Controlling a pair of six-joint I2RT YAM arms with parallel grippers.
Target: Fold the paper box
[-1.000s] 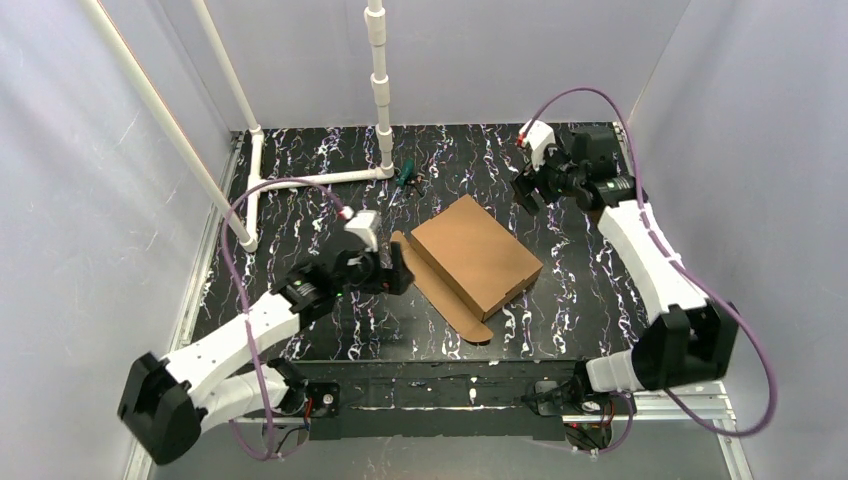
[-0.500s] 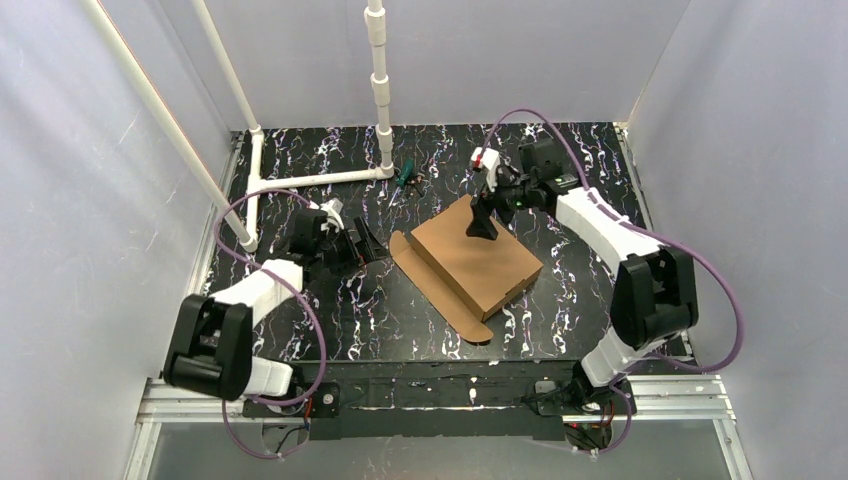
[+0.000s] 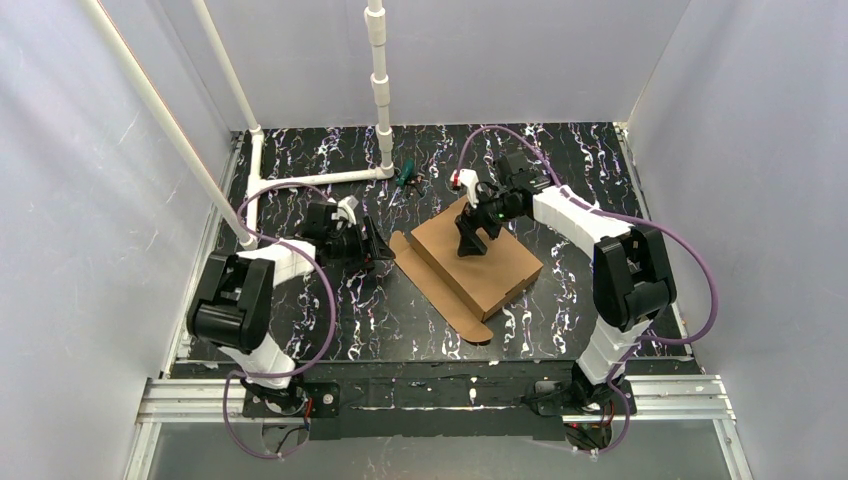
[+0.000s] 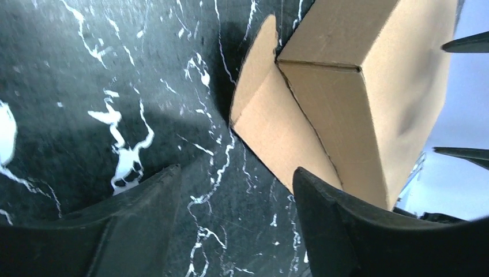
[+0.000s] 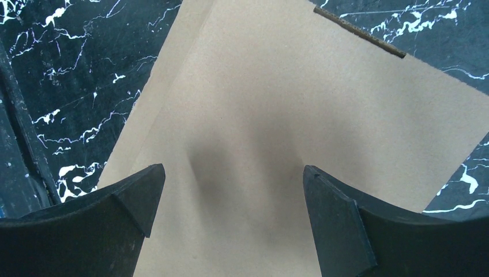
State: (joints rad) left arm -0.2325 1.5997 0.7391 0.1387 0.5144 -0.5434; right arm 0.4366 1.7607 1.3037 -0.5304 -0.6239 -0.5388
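Note:
The paper box [image 3: 478, 258], brown cardboard, lies in the middle of the black marbled table with its lid folded down and a loose flap [image 3: 440, 295] spread flat on its left side. My right gripper [image 3: 470, 245] hangs open just above the lid [image 5: 277, 104], with bare cardboard showing between its fingers [image 5: 138, 196]. My left gripper [image 3: 377, 250] sits low on the table to the left of the box, open and empty. In the left wrist view the box's corner [image 4: 346, 86] and its flap [image 4: 271, 127] lie just beyond the left gripper [image 4: 236, 173].
A white pipe frame [image 3: 380, 90] stands at the back left, its foot [image 3: 300, 180] lying on the table. A small green-handled screwdriver [image 3: 405, 178] lies behind the box. Grey walls close in the sides and a metal rail [image 3: 440, 395] runs along the front.
The right arm swung in from the back right corner to above the box lid, its jaws widening. The left arm came down lower and turned, its gripper staying near the flap.

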